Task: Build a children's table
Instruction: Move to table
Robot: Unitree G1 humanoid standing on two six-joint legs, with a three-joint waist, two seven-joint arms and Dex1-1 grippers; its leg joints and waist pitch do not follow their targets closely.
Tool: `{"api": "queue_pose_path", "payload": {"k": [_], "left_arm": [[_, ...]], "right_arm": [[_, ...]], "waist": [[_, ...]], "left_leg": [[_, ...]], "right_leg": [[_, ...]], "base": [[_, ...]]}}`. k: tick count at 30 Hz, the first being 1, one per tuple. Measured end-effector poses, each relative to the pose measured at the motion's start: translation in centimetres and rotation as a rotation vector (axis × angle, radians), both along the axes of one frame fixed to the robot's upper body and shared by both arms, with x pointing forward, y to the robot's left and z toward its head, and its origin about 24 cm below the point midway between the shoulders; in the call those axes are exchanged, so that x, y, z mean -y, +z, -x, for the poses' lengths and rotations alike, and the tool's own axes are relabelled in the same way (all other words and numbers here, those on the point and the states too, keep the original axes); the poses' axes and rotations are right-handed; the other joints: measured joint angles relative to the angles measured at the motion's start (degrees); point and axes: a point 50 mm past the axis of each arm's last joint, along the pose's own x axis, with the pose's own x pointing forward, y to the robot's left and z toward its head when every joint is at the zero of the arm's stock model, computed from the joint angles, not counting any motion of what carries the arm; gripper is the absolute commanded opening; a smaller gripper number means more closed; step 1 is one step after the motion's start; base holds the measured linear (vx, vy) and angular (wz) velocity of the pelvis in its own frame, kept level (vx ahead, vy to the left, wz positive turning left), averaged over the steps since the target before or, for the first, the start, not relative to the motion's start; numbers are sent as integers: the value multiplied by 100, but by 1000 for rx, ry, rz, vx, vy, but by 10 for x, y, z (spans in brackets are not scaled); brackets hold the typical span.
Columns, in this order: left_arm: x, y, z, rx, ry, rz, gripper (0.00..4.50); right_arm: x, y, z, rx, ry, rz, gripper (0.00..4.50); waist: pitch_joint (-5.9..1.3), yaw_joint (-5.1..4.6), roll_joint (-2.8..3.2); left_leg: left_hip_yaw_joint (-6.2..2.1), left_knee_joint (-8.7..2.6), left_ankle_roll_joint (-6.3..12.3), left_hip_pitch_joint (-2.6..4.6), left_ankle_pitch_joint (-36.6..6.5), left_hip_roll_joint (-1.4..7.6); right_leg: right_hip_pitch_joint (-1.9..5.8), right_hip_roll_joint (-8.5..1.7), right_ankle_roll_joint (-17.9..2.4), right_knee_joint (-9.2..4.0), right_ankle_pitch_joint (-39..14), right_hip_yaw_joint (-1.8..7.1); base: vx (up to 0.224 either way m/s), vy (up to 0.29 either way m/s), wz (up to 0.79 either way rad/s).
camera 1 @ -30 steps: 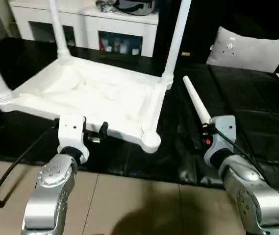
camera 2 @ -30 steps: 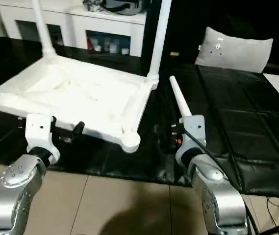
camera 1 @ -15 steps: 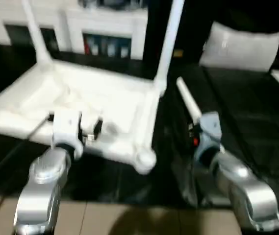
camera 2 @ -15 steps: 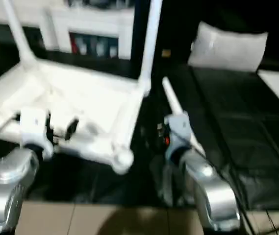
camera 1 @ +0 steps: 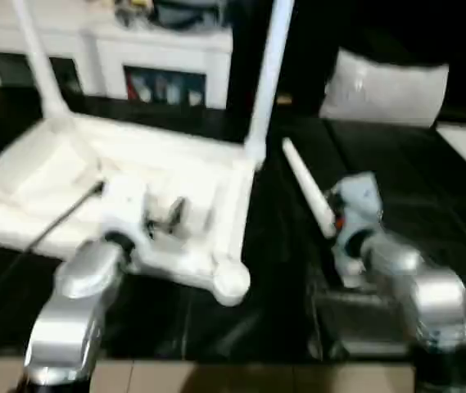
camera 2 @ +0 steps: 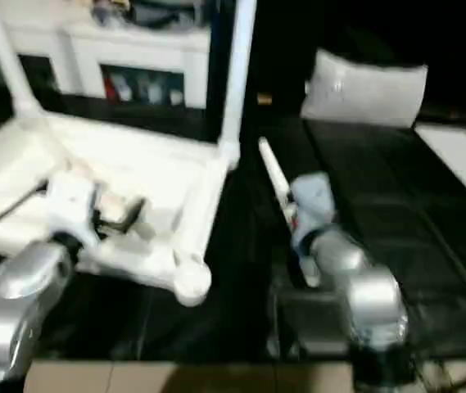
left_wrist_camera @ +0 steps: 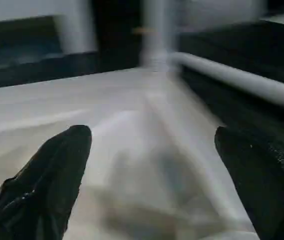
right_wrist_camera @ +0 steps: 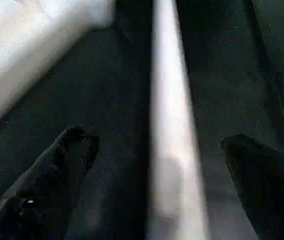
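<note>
Left gripper (left_wrist_camera: 151,165): jaws wide, empty, over the upturned table top (camera 1: 52,176), near its vacant corner socket (camera 1: 231,281). Right gripper (right_wrist_camera: 161,165): jaws wide, empty, straddling the loose leg (camera 1: 308,187) on the black surface (camera 1: 429,188), long axis running straight away between them; clearly the nearer arm.

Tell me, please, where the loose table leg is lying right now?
In the left eye view, the loose leg lies on the black mat, right of the upturned table top, just ahead of the right gripper.

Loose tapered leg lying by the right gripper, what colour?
White, plain, no pattern. The long round tapered plastic leg lies on the black padded surface; the left eye view shows it best.
</note>
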Motion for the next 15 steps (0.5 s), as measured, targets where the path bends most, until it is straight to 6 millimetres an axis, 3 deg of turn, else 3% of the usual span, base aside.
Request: {"api": "queue_pose_path", "payload": {"k": [2,4,7,11,15], "left_arm": [[-1,2,1,-67,-106,-37,446],[-2,4,0,-107,-156,-44,446],[1,7,1,-146,-227,-31,450],[5,9,5,-176,-323,-24,450],[9,11,4,-196,-352,-29,450]], "right_arm": [[7,3,-10,-75,-14,8,450],[12,4,-16,-105,-29,17,450],[15,-2,-23,-161,-34,4,414],[16,-14,-31,-242,-34,-25,376],[12,-18,-37,-297,8,-52,331]], "waist": [[13,-3,26],[35,39,59],[65,118,94],[87,143,118],[99,162,121]], "left_leg": [[-4,-11,-34,-39,43,14],[-7,-35,-52,-51,59,28],[-2,-54,-75,-17,84,47],[76,-71,-164,7,136,139],[83,-73,-211,9,181,204]], "right_leg": [[-64,13,13,24,11,-4],[-68,21,-2,27,16,-14],[-63,25,-29,70,15,-19],[-60,54,-74,93,37,-29],[-63,106,-124,92,68,-42]], "base": [[-7,-26,0],[-46,-53,0],[-66,-47,0],[-43,-33,1],[0,0,0]]}}
